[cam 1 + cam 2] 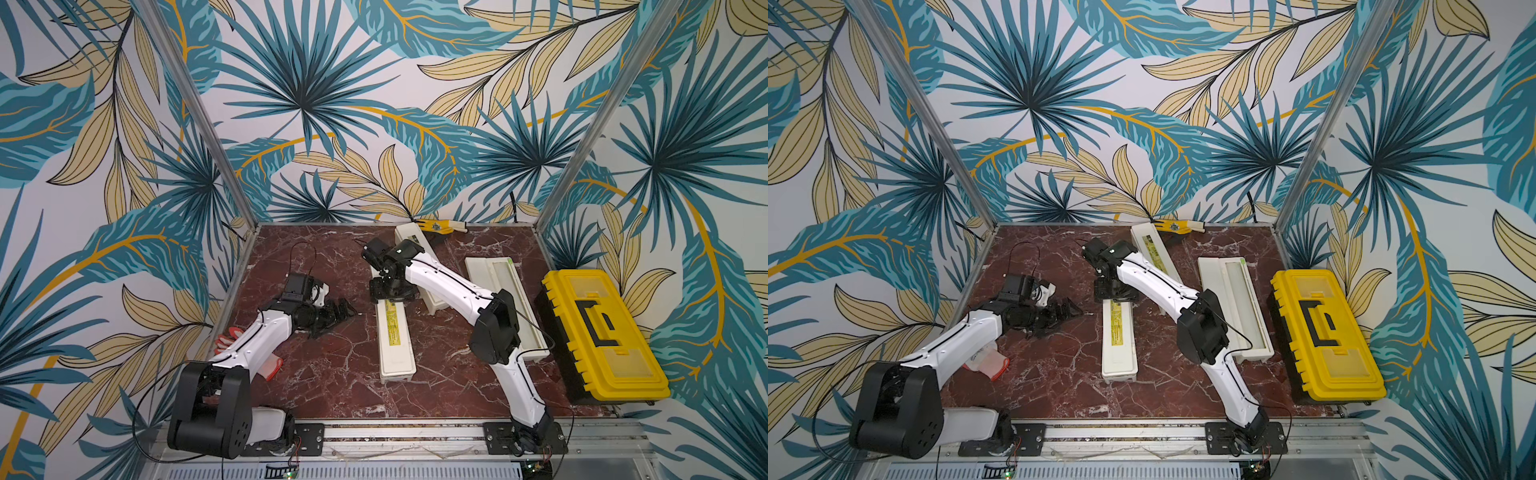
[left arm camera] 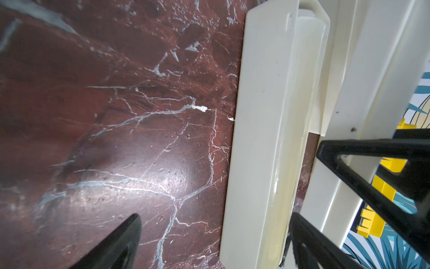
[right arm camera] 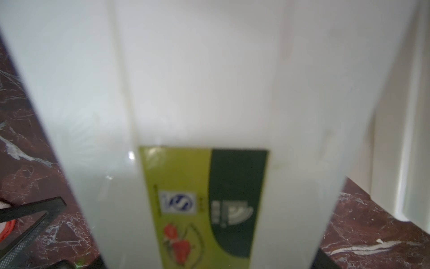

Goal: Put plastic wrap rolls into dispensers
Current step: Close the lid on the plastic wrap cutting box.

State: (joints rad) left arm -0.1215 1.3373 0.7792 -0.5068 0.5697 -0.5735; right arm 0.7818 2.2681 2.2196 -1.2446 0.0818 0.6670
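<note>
Three cream dispensers lie on the marble table in both top views. The middle dispenser (image 1: 397, 345) (image 1: 1119, 345) is open, its lid with the yellow-green label lifted. My right gripper (image 1: 392, 291) (image 1: 1116, 291) (image 3: 210, 260) straddles its far end, jaws shut on the lid's sides. That lid fills the right wrist view (image 3: 209, 93). The back dispenser (image 1: 409, 239) lies partly under my right arm. The right dispenser (image 1: 484, 286) stands open with a milky plastic wrap roll (image 1: 515, 299) (image 1: 1241, 299) inside. My left gripper (image 1: 343, 318) (image 1: 1067, 313) (image 2: 215, 217) is open and empty, left of the middle dispenser (image 2: 267, 139).
A yellow toolbox (image 1: 598, 336) sits along the table's right edge. A red-and-white glove (image 1: 268, 365) lies under my left arm. A small yellow tool (image 1: 436, 226) rests against the back wall. Patterned walls close the table on three sides.
</note>
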